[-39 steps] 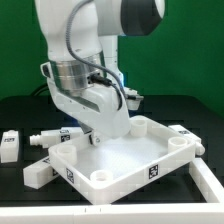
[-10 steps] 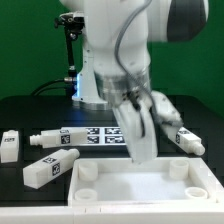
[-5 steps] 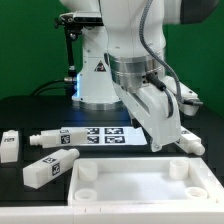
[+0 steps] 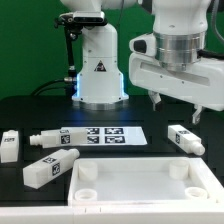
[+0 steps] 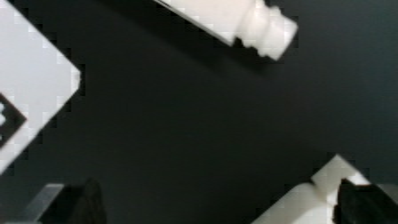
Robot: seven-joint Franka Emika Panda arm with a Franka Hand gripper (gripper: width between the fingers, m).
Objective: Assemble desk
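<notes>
The desk top [image 4: 140,186], a white tray with a raised rim, lies at the front of the black table. Three white legs with marker tags lie to its left [image 4: 10,145] [image 4: 54,139] [image 4: 50,169], and one more leg [image 4: 186,140] lies behind its right corner. My gripper [image 4: 177,108] hangs open and empty above that right leg, clear of the table. In the wrist view the gripper [image 5: 214,207] shows dark fingertips [image 5: 71,205] wide apart over black table, with a white leg end [image 5: 326,185] beside one finger and another white leg [image 5: 249,22] farther off.
The marker board [image 4: 105,135] lies flat behind the desk top. The robot's white base [image 4: 98,70] stands at the back centre. A white flat edge [image 5: 27,95] shows at the side of the wrist view.
The arm has lifted off the desk top and swung up toward the exterior view's right, and the gripper has opened. The desk top and legs have not moved in the last second.
</notes>
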